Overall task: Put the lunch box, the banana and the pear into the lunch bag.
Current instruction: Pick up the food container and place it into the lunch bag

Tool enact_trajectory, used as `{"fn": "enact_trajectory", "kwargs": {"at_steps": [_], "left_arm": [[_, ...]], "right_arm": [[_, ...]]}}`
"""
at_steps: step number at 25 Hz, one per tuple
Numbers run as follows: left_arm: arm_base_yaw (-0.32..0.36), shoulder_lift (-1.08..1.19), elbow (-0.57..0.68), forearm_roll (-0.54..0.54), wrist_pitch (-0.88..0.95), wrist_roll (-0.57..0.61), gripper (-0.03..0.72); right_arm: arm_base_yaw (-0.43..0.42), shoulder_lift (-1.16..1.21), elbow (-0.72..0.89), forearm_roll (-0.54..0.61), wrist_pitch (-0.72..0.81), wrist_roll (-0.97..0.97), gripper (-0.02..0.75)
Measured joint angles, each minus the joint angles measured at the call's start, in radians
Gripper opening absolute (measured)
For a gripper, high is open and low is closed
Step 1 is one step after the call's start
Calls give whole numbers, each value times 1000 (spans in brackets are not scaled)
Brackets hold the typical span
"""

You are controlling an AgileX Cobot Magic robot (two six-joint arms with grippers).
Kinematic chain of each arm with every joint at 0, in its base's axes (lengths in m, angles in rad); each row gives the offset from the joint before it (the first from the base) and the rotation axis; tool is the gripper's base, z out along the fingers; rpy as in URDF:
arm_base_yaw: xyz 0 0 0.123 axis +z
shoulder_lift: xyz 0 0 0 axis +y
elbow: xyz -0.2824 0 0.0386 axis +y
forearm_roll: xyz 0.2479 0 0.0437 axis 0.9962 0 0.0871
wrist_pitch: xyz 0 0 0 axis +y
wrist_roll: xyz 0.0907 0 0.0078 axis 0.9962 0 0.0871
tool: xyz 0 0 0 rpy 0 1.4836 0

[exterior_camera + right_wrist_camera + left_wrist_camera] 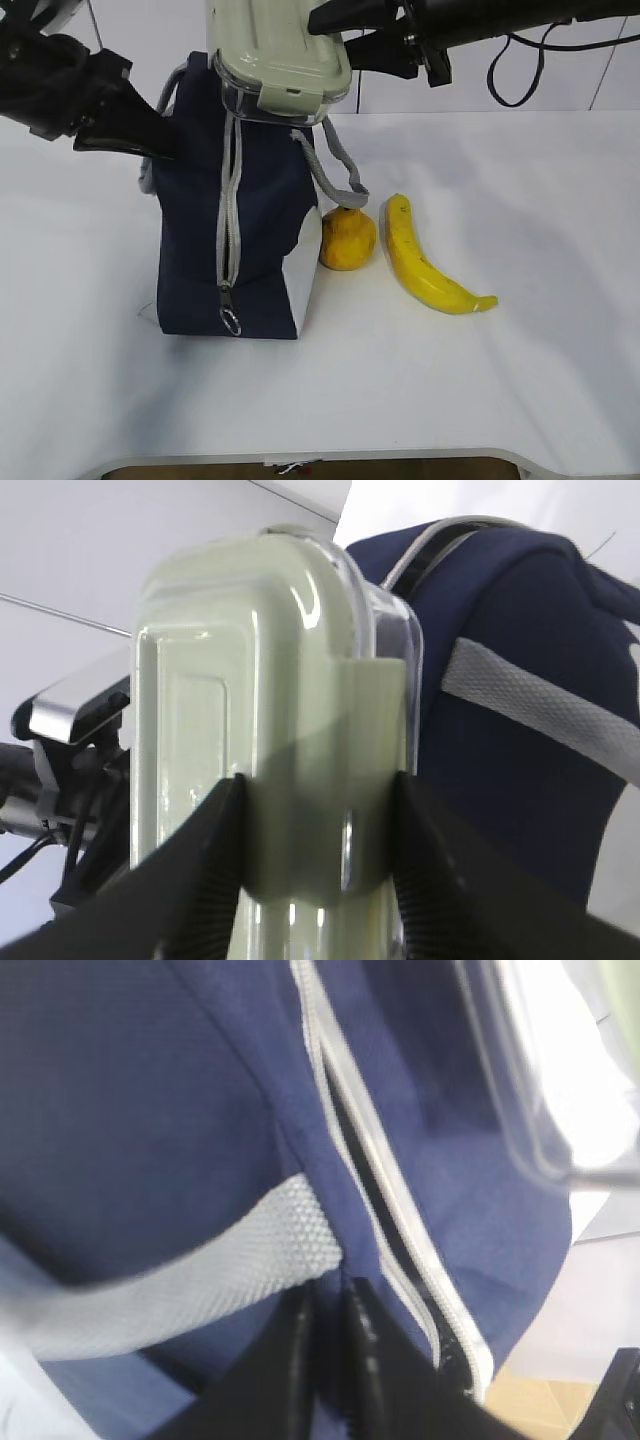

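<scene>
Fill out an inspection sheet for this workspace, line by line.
Surface: white table, bare near the front edge.
Job's things: lunch bag upright, zipper partly open; lunch box held above it; pear beside the bag; banana lying right of the pear.
Clutter: nothing seen.
Grippers: right pincer clamped on the lunch box; left pincer pinching bag fabric by a grey handle.
Cables: black cable looping from the right arm.
Surroundings: pale wall behind.

I see the lunch box held above the lunch bag on the table, pear just right of it, banana farther right.
</scene>
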Motion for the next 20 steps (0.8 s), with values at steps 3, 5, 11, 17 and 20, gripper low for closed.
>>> {"fn": "enact_trajectory", "kwargs": {"at_steps": [3,5,11,17,20], "left_arm": [[0,2,-40,3,23,0,0],[0,2,-65,3,39,0,-1],[0,-4,-95,4,53,0,-2],[0,-6,-95,4,51,0,-2],[0,-6,-95,2,28,0,-2]], "right_arm": [[4,0,0,2,0,0,354],[6,0,0,0,0,0,354],[6,0,0,-160,-57,14,354],[7,0,0,-325,-149,83,354],[12,11,0,-331,-154,93,354]]}}
